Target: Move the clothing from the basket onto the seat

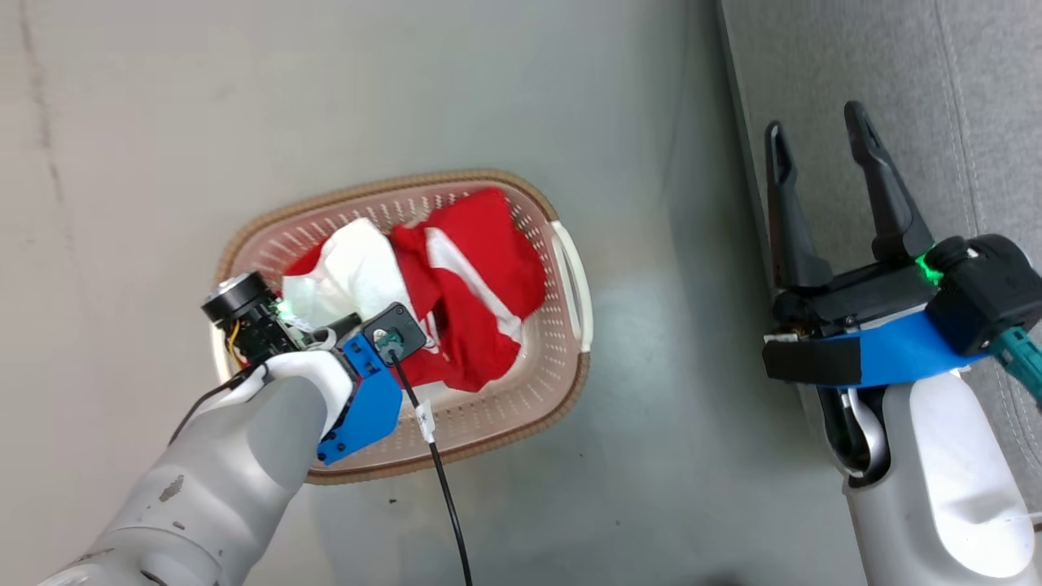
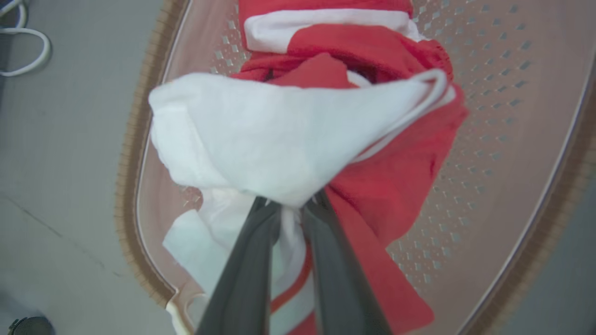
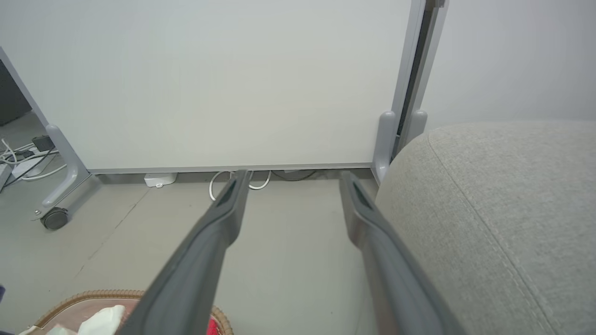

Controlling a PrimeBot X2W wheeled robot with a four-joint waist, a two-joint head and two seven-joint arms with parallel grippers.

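Left claw (image 2: 292, 207): closed on a fold of white cloth, fingers (image 2: 247, 270) nearly together with the fabric pinched between them; low over the near-left part of the basket, pointing down into it.
Right claw (image 1: 814, 122): wide open, holding nothing; nearly level at the right, over the left edge of the seat, well apart from the basket.
Clothing (image 1: 476, 277): soft, crumpled, bright red with broad white panels and thin white stripes; bunched in one heap inside the basket; white part standing up in a peak at the left claw, red part draped to the right; cannot tell where one garment ends and the other begins.
Basket (image 1: 456, 176): cream plastic with rows of small holes, brown woven-look rim, rounded corners; on the floor, left of the seat and apart from it.
Handle (image 1: 574, 273): white, on the right side of the basket, facing the seat.
Seat (image 1: 895, 73): light grey upholstery with a rounded edge and a stitched seam; far right.
Floor (image 1: 635, 366): smooth grey, between basket and seat.
Black cord (image 1: 444, 480): from the left wrist across the near rim of the basket.
Board (image 3: 233, 79): pale panel in a grey frame, at the far side, just beside the seat's far corner.
Wheel (image 3: 54, 217): dark caster under the left leg of the board.
Cables (image 3: 259, 187): white and dark, along the foot of the board.
In the way: right forearm (image 1: 936, 472), pale, at the near-left edge of the seat.
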